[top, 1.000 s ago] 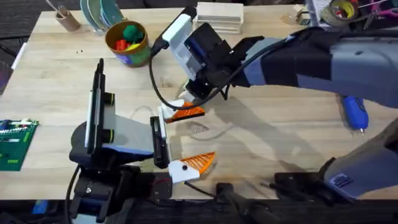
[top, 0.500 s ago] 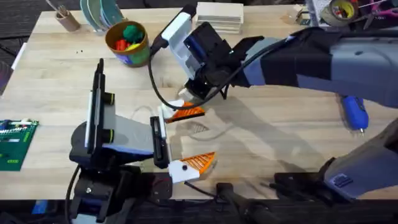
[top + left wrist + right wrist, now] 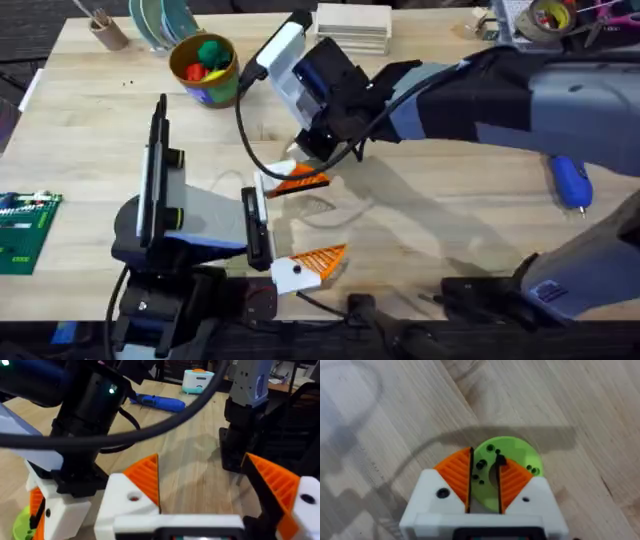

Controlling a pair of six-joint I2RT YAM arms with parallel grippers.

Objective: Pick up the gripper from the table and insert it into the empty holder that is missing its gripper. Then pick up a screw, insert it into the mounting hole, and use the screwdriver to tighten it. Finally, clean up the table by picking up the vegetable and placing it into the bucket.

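Nearest you, your left gripper (image 3: 308, 222) lies low over the table at about 6 o'clock, spread wide open with bare wood between its two white mounts. Each mount carries an orange ribbed tip (image 3: 322, 260), and each has a small hole in its top face in the left wrist view. Out at 9 o'clock a green circuit board (image 3: 25, 230) sits at the table edge. Just beyond the left gripper's far tip, near the table's centre, your right gripper (image 3: 298, 165) points down, its arm reaching in from 3 o'clock. Right under it is a flat lime-green vegetable slice (image 3: 512, 452) with dark holes. The slice shows face-on past the orange pads, partly covered by one of them. You cannot tell from these views whether the right gripper is clamped on it or merely over it. The left wrist view shows the same slice (image 3: 20, 527) at the foot of that gripper. The blue screwdriver (image 3: 570, 182) lies well apart at 3 o'clock, flat on the wood. Toward 11 o'clock stands the bucket (image 3: 205, 90), with a green piece and a red piece inside. At the far left corner is a brown cup of sticks (image 3: 105, 32).
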